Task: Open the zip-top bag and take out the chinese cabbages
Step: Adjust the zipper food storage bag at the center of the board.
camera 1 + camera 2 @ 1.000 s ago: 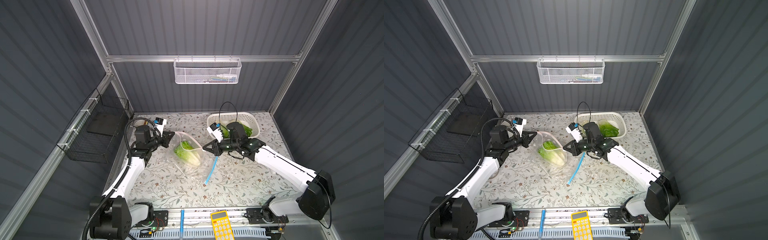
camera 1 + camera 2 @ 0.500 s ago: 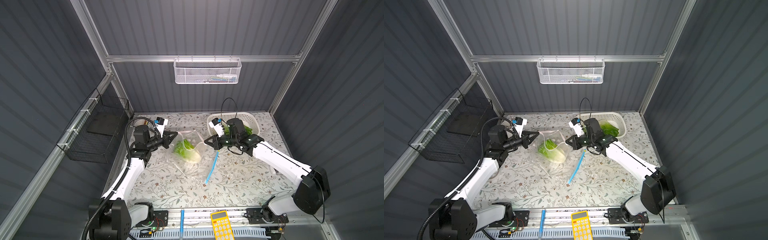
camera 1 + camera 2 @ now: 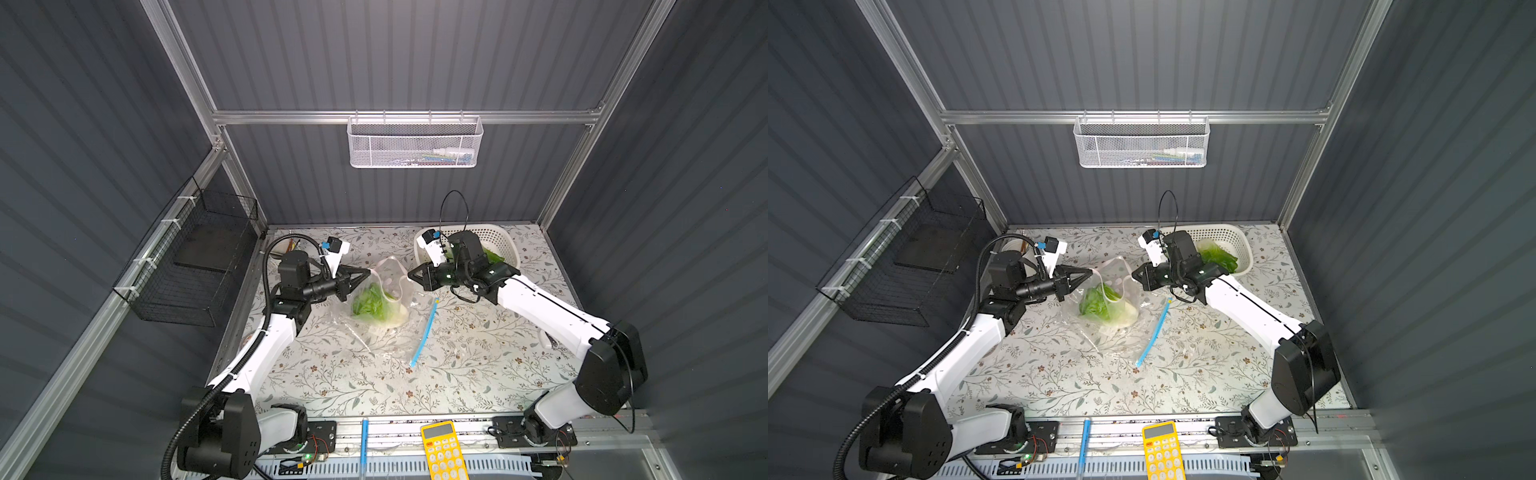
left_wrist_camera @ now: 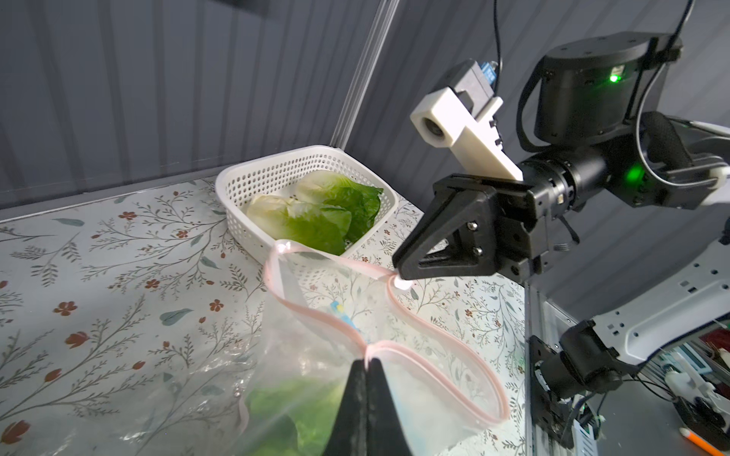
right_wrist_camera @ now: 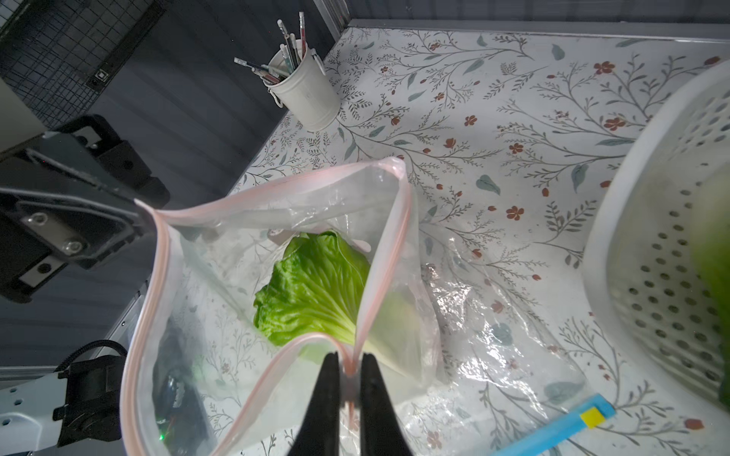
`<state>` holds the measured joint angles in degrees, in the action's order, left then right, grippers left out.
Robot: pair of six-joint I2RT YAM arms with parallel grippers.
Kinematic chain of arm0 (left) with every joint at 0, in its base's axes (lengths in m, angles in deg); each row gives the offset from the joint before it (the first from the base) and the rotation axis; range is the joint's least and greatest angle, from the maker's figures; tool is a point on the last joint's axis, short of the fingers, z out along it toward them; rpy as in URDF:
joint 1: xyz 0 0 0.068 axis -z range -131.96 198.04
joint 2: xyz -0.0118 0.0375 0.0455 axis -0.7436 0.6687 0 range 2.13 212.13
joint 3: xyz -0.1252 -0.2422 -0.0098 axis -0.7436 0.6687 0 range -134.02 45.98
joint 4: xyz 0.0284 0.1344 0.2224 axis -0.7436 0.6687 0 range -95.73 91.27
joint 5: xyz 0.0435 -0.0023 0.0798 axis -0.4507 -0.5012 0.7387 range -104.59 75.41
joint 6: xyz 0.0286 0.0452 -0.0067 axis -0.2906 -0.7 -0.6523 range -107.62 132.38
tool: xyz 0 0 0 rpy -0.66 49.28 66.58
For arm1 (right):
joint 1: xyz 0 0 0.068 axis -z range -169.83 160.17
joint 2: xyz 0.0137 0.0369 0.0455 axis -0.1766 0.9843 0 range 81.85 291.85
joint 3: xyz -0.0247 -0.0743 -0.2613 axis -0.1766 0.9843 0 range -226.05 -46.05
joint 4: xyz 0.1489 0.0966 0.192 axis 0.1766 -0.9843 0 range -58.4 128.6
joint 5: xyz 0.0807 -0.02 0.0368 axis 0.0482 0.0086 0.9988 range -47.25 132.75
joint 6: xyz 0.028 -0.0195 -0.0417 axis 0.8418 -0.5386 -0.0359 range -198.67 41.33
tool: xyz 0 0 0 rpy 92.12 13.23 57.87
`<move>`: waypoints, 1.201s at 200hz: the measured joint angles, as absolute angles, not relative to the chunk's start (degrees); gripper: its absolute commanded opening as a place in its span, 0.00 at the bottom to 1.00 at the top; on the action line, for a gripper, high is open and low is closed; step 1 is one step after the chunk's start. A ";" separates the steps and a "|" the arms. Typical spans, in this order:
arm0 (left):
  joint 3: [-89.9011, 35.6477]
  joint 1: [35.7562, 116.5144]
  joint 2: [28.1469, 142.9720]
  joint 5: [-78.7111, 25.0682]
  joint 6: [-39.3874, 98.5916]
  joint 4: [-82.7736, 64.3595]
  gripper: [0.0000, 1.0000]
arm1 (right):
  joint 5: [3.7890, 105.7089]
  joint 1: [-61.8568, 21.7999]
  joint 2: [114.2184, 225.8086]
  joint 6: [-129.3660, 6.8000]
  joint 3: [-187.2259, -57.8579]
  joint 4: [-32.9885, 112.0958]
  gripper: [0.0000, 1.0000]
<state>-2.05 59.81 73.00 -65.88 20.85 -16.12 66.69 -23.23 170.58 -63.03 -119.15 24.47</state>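
Two hands: left hand [image 3: 368, 271] and right hand [image 3: 410, 276] each pinch zip-top bag [image 3: 395, 282] rim, mouth spread.
chinese cabbages [image 3: 370, 305]: one inside bag, between both hands; two in basket [image 3: 498, 235] near right hand.

White links [image 3: 540, 305], black joints [image 3: 609, 368] and pincers [image 3: 366, 272], seemingly ribbed cable [image 3: 857, 426].

bright, even light on the table [image 3: 457, 374]; glare on the zip-top bag [image 5: 454, 292]; top views warp at edges.
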 measured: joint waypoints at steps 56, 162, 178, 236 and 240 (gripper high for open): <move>-2.05 62.63 74.77 -67.89 21.05 -16.10 0.00 | 66.52 -23.23 170.71 -63.07 -119.50 26.46 0.00; -2.84 65.64 78.77 -68.46 20.02 -12.25 0.00 | 61.56 -23.23 171.80 -65.15 -119.72 25.83 0.47; -2.95 65.75 78.77 -68.48 19.89 -11.90 0.00 | 60.62 -23.23 171.63 -65.80 -119.72 25.28 0.58; -3.69 66.60 78.77 -68.44 19.04 -10.63 0.00 | 55.90 -23.23 167.06 -65.28 -119.74 22.50 0.76; -3.71 66.71 78.77 -68.41 18.95 -10.48 0.00 | 55.42 -23.23 166.42 -65.17 -119.74 22.24 0.76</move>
